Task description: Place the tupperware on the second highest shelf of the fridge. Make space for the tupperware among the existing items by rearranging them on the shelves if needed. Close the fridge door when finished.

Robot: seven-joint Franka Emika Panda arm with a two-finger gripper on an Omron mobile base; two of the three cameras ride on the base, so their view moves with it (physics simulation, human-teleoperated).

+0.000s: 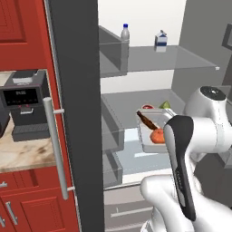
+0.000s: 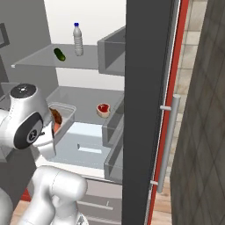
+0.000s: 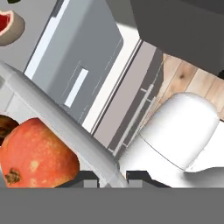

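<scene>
Fingertips of the gripper (image 3: 112,178) rise at the bottom of the hand view, pinched together on the near rim of the tupperware (image 3: 57,118), so the box is carried and not yet released. A pomegranate (image 3: 37,151) and a dark brown item, too cut off to name, lie inside it. In the left base view the tupperware (image 1: 146,144) is still in front of the middle shelf's front edge, not yet in over the shelf, and part of its underside shows, so I can tell that it does not rest on the plate. Behind it on that shelf are a small dish of red meat (image 2: 103,109) and a green wedge (image 1: 165,105), apart from the box. Farther up, the upper shelf (image 1: 172,61) carries the bottle (image 1: 125,32), the carton (image 1: 160,41) and a dark green item (image 2: 59,54). Whether another shelf lies above is cut off, so the target level is a judgement. Left to do: move the box in over the shelf, set down, let go, withdraw, and swing the fridge door (image 2: 145,110) shut.
</scene>
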